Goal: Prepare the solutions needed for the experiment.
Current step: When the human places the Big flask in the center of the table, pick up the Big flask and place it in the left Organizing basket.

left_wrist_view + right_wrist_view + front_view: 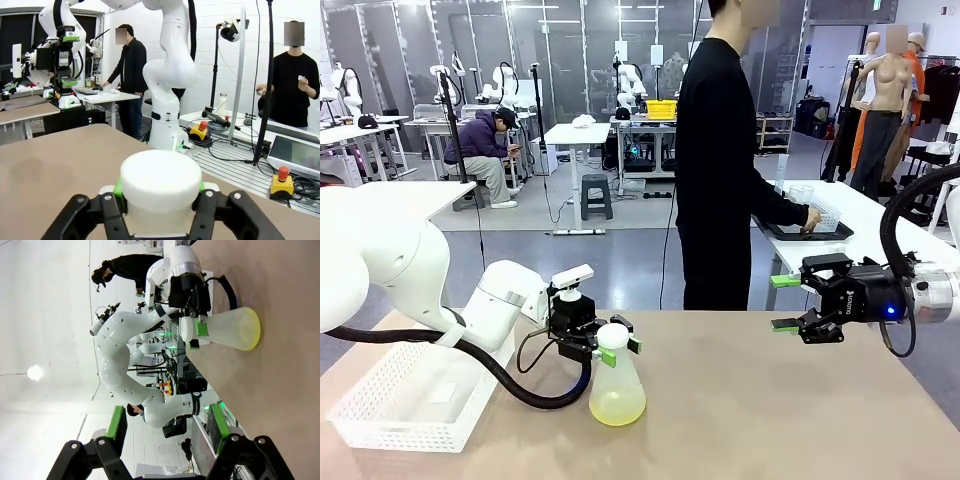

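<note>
1. The conical flask (pixel 617 385) is seen standing upright on the tan worktop (pixel 770 400), just beside the white mesh basket (pixel 415 400), with a shallow layer of the pale yellow solution (pixel 617 405) in its base.
2. The left pincer (pixel 617 345) is closed on the flask's neck, just below the white cap (pixel 161 182); green pads (pixel 201 327) are pressed against both sides of it.
3. The right pincer (pixel 786 303) is held wide apart and empty, well away from the flask and above the worktop.
4. The step in hand is judged to be the securing of the flask for lifting or uncapping.
5. The neck should be kept centred between the pads, since a smooth tapered wall is likely to slip.
6. Any lift should be made straight up and slowly, so that the liquid is not sloshed.
7. The flask should be kept vertical until the cap's seating is known.
</note>
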Available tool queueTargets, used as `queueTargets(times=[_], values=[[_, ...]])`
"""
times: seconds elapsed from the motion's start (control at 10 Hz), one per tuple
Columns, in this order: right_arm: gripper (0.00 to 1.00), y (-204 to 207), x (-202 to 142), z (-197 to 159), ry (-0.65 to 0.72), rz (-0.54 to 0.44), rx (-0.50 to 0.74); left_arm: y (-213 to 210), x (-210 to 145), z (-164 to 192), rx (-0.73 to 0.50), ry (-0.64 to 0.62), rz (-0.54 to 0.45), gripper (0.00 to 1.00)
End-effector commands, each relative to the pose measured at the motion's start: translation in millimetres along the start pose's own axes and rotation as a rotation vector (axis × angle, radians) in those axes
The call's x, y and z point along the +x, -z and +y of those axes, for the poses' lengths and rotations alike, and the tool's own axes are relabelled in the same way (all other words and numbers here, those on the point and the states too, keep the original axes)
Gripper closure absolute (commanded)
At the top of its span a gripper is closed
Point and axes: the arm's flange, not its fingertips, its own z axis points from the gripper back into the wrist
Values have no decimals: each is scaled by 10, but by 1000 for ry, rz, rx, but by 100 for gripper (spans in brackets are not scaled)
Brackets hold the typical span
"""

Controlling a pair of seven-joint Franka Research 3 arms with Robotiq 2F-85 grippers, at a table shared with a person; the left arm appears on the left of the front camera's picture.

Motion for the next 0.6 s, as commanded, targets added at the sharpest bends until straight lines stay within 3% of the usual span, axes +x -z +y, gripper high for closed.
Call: queueTargets(times=[0.0, 0.1, 0.2, 0.5], values=[[18, 6, 4, 9, -2, -3, -3, 35, 27, -89, 2, 11, -38, 75], [18, 6, 4, 9, -2, -3, -3, 36, 33, -93, -4, 10, -43, 79], [18, 6, 4, 9, -2, -3, -3, 36, 41, -85, -5, 5, -46, 95], [18, 6, 4, 9, -2, -3, -3, 79, 174, -85, 7, 25, -64, 100]])
